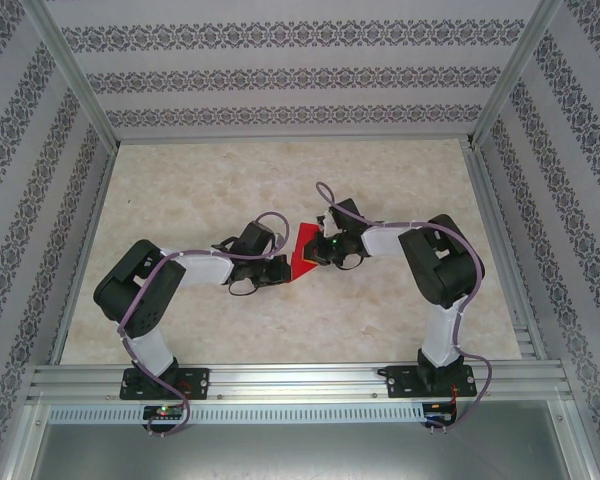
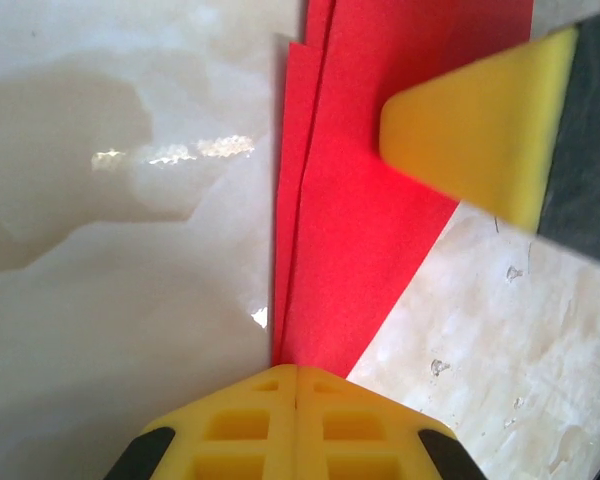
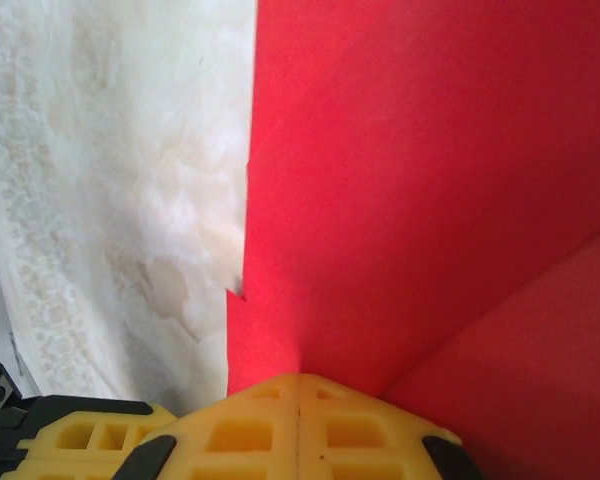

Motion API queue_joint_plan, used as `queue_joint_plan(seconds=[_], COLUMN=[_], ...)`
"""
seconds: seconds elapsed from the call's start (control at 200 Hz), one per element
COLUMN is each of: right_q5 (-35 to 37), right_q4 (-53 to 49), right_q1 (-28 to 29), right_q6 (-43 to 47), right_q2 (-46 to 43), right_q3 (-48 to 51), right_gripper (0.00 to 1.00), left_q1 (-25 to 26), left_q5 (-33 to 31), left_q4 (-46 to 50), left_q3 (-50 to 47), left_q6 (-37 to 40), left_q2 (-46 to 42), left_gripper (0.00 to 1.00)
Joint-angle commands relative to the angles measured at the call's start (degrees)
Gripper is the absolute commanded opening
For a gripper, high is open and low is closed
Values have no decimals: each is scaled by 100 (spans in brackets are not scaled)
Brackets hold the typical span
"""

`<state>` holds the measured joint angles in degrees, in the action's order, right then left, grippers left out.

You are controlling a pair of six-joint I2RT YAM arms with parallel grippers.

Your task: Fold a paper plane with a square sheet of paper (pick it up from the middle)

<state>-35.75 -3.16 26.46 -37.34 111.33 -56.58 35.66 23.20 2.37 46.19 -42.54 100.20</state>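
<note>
The marble-patterned table (image 1: 280,180) lies open on every side of its centre, where the left gripper (image 1: 278,268) and right gripper (image 1: 323,250) crowd in from either side, the left clamped on the paper plane (image 1: 302,256) and the right pressing on it, with scant room between them; aluminium frame posts (image 1: 75,75) and patterned walls (image 1: 280,75) bound the edges.

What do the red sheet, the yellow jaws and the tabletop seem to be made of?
Red sheet: thin matte paper; crisp creases, layered edges. Left gripper jaws: yellow moulded plastic, probably; matte, with square hollows. Tabletop: glossy marble-look surface, stone or laminate; it mirrors light.
</note>
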Motion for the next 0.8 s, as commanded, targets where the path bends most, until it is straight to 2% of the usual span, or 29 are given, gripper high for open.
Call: queue_joint_plan(seconds=[0.0,0.3,0.794], right_q5=[725,1020,1351], right_q4=[178,182,-360], right_q1=[-363,-725,-1181], right_q6=[144,108,361], right_q2=[335,433,741], right_q3=[-56,-382,-1199], right_gripper=[2,3,4], left_q1=[15,24,15], left_q5=[-250,-220,-224], left_q4=[1168,1301,1362], left_q3=[-139,-64,48], left_q6=[194,301,374], left_q2=[200,289,324], left_gripper=[0,0,0])
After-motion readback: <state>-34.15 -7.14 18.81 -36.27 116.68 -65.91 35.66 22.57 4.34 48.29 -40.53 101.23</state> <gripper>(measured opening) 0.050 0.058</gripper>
